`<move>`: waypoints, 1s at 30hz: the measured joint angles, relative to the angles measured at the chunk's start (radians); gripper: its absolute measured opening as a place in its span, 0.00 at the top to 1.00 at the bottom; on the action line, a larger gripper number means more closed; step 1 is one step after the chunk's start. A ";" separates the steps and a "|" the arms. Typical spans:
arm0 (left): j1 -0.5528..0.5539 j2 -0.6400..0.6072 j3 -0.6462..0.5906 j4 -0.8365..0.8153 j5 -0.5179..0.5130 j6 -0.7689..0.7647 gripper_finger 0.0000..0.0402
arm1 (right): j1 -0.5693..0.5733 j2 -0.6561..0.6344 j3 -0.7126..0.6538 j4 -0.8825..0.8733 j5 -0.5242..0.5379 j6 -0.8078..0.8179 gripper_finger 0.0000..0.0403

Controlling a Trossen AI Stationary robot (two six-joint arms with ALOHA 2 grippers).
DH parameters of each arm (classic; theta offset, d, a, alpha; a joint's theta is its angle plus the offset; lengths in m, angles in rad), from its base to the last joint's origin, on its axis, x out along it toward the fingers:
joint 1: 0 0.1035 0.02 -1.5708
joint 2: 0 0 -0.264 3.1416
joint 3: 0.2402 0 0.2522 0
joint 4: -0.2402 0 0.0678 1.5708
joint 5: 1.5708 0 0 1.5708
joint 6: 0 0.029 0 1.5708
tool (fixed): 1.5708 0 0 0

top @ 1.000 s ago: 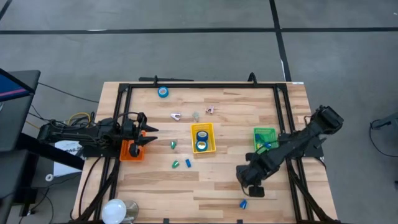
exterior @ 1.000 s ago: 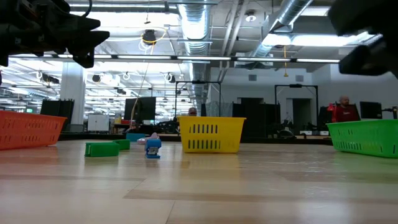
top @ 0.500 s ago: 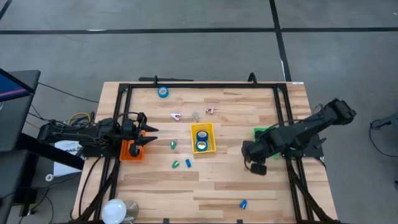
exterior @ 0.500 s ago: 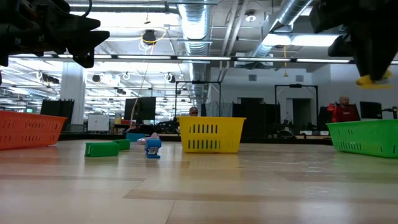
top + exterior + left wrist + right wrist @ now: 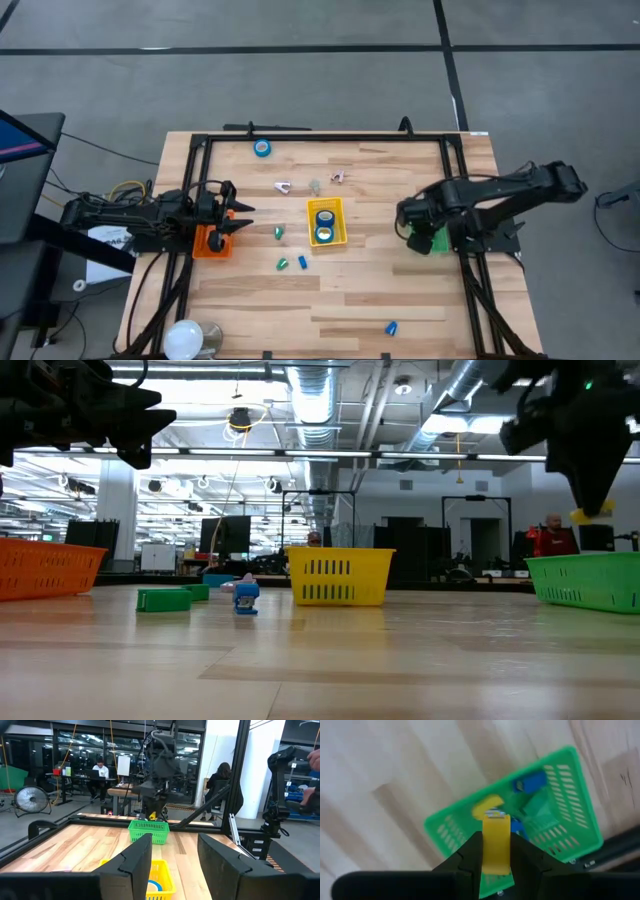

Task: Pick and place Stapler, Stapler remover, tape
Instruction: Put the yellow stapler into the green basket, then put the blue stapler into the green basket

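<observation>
My right gripper (image 5: 415,228) hangs over the green basket (image 5: 570,820) at the table's right and is shut on a small yellow stapler (image 5: 496,840). The basket holds a blue piece (image 5: 532,781) and a green piece (image 5: 537,807). Two blue tape rolls (image 5: 324,222) lie in the yellow basket (image 5: 340,208), and another roll (image 5: 262,148) lies flat near the far edge. My left gripper (image 5: 175,860) waits open over the orange basket (image 5: 210,243), with nothing between its fingers. My right gripper pinches the yellow stapler's upper part (image 5: 496,851) between its two fingers, which point down from above. The stapler hangs below the fingers (image 5: 592,513), lifted clear, above the green basket.
Small green and blue pieces (image 5: 283,264) lie left of the yellow basket, and a blue one (image 5: 391,327) near the front edge. Two small metal pieces (image 5: 283,186) (image 5: 338,177) lie behind the yellow basket. A black frame (image 5: 330,138) runs round the table.
My right gripper has swung from the near right of the table toward the far edge and risen a little, rolling as it went, and now hangs over the green basket. The yellow stapler has travelled with it, clear of the table.
</observation>
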 joint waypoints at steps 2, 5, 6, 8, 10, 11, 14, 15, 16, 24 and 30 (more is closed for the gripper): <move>0.000 0.000 0.000 0.000 0.000 0.000 0.63 | -0.035 0.000 -0.020 -0.003 -0.001 0.001 0.82; 0.000 0.000 0.000 0.000 0.000 0.000 0.63 | -0.080 0.000 -0.054 -0.003 -0.002 0.003 0.82; 0.000 0.000 0.000 0.000 0.000 0.000 0.63 | -0.091 0.003 -0.063 -0.003 -0.002 0.003 0.82; 0.000 0.000 0.000 0.000 0.000 0.000 0.63 | -0.111 0.009 -0.077 -0.002 -0.004 0.002 0.82; 0.000 0.000 0.000 0.000 0.000 0.000 0.63 | -0.125 0.009 -0.086 -0.001 -0.006 0.002 0.82; 0.000 0.000 0.000 0.000 0.000 0.000 0.63 | -0.128 0.009 -0.090 0.000 -0.006 0.002 0.82; 0.000 0.000 0.000 0.000 0.000 0.000 0.63 | -0.133 0.009 -0.100 0.001 -0.025 0.001 0.81; 0.000 0.000 0.000 0.000 0.000 0.000 0.63 | -0.132 0.009 -0.102 0.001 -0.033 0.000 0.80; 0.000 0.000 0.000 0.000 0.000 0.000 0.63 | -0.132 0.009 -0.103 0.001 -0.043 0.000 0.79; 0.000 0.000 0.000 0.000 0.000 0.000 0.63 | -0.132 0.009 -0.114 -0.003 -0.054 0.016 0.68; 0.000 0.000 0.000 0.000 0.000 0.000 0.63 | -0.130 0.009 -0.114 -0.002 -0.053 0.014 0.57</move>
